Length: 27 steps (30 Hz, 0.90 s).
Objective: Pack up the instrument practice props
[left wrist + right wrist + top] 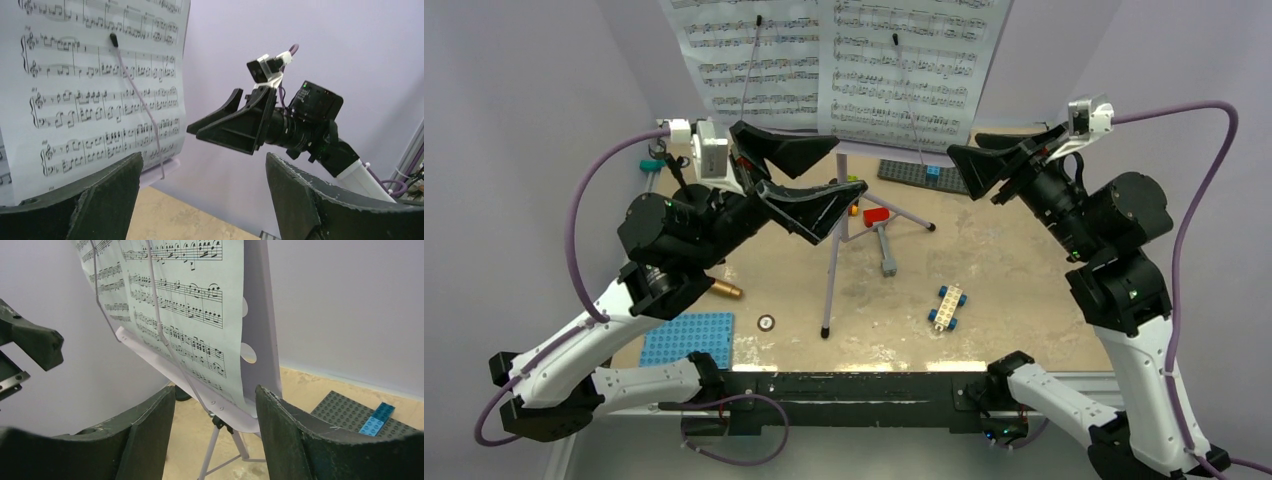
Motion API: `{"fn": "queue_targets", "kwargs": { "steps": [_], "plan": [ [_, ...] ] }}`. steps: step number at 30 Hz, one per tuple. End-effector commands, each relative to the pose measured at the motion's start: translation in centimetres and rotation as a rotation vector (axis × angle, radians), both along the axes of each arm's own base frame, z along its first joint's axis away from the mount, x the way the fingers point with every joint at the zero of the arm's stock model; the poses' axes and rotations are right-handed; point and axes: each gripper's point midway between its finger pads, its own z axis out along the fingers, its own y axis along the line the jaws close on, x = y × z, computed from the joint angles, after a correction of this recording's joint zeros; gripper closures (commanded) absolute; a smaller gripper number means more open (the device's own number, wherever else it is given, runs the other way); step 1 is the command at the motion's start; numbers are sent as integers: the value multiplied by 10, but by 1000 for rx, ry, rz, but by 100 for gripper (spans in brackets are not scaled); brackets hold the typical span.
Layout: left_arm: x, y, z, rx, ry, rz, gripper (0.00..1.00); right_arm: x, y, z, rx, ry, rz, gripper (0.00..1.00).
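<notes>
Music stand [832, 262] between left gripper [849, 165] and right gripper [964, 165], jaws spread

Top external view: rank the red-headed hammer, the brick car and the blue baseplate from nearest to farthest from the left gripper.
1. Red-headed hammer: mid-table, just on the near side of the left gripper in this view.
2. Brick car: farther out, toward the near right.
3. Blue baseplate: farthest, at the near left edge of the table.

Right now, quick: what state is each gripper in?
Left gripper: open, empty.
Right gripper: open, gripping nothing, pointed at the lower corner of the music stand.
</notes>
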Motion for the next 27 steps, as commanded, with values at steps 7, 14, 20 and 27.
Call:
{"fn": "queue_targets", "kwargs": {
  "steps": [7, 14, 20, 27],
  "plan": [
    [2, -4, 40, 3, -28, -4, 8, -1, 10, 10, 38, -44, 66, 46],
    [11, -12, 37, 18, -14, -2, 9, 7, 14, 6, 36, -28, 73, 52],
    [18, -12, 36, 34, -9, 22, 10, 19, 9, 2, 44, -1, 20, 38],
    [24, -14, 33, 41, -8, 31, 11, 23, 11, 5, 45, -19, 36, 42]
  ]
}}
